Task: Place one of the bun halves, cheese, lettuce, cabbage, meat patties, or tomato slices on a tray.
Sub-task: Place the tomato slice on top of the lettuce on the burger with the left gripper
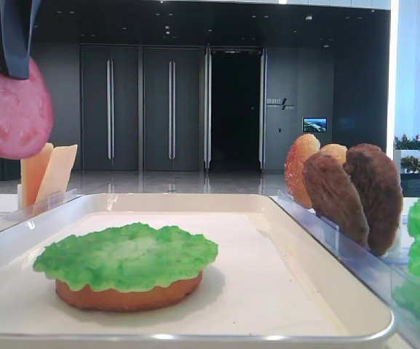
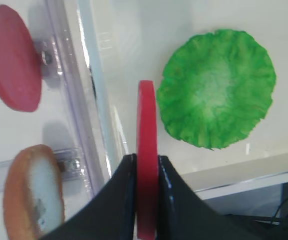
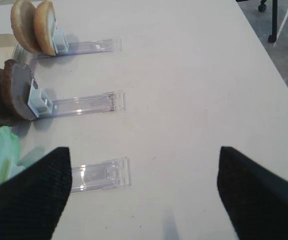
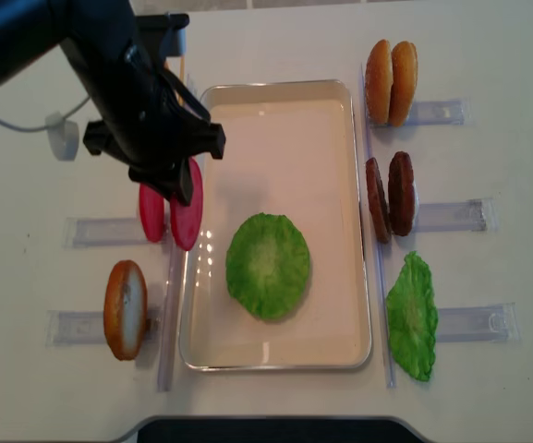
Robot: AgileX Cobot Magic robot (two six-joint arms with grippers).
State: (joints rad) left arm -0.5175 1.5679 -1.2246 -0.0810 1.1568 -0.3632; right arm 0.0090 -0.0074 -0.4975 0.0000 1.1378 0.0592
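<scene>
A tomato slice (image 2: 146,165) is gripped on edge by the left end effector (image 2: 144,197), whose jaws are closed flat against its two faces. It is held above the left rim of the tray (image 4: 275,101), just beside the rack (image 4: 100,231) where a second slice (image 4: 151,214) stands.

On the tray, a lettuce leaf (image 4: 267,266) lies over a bun half (image 1: 126,297), so the slice is judged to belong on top of the leaf.

For the step to be done well, the slice should be carried rightward until it is over the middle of the leaf, then turned from upright toward flat before being lowered. If it is let go on edge, it may roll or tip off the stack. Release is best made close above the leaf, and the tray rim should be cleared during the move.

The right end effector (image 3: 144,192) is held open over bare desk (image 3: 193,90), well apart from the patties (image 3: 9,95) and buns (image 3: 34,27).
</scene>
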